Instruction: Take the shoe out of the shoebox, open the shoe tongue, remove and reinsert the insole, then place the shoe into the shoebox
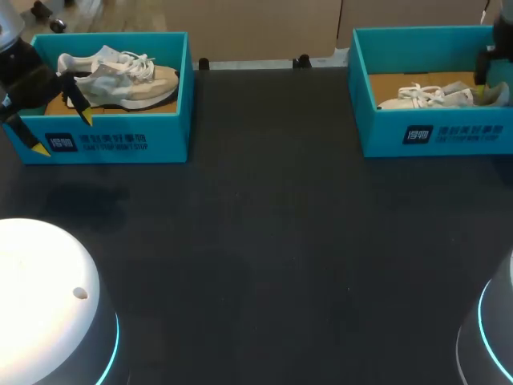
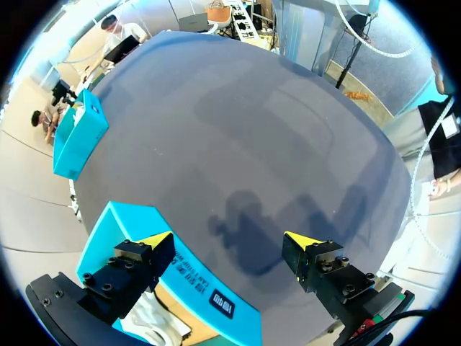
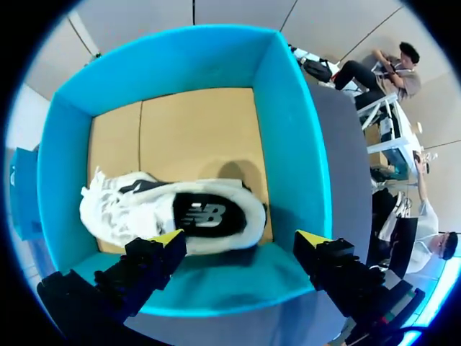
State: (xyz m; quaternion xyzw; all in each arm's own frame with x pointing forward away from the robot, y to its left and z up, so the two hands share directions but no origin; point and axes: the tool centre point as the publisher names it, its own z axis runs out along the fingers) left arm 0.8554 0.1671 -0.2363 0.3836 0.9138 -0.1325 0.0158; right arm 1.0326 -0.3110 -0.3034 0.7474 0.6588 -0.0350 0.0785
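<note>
at the far left the left end effector (image 1: 62,132) hangs wide open at the front corner of the left shoebox (image 1: 120,140). in the left wrist view the same end effector (image 2: 229,241) has one yellow-tipped finger over the shoebox (image 2: 137,249) rim and the other over bare bench (image 2: 274,144), so the front wall of the box runs under the gap between the fingers. a grey and beige shoe (image 1: 120,80) sits upright inside this box, beyond and just beside the end effector. only a white scrap of it (image 2: 155,317) shows under the inner finger in the wrist view. ahead of the end effector, across the dark bench (image 1: 272,241), the right shoebox (image 2: 75,133) stands well apart. the two white arm bases (image 1: 48,305) (image 1: 489,337) sit at the near corners. further right, the right shoebox (image 1: 449,132) holds a white shoe (image 1: 437,96) lying along its front wall. the right arm (image 1: 495,52) comes in over the far end of that box. the right wrist view looks straight down: the right end effector (image 3: 240,238) is wide open above the box (image 3: 292,144), and the white shoe (image 3: 180,213) rests upright on the cardboard floor just ahead of and under the fingers, its dark insole facing up. one fingertip (image 3: 169,238) lies over the shoe's edge, the other over the corner of the box.
</note>
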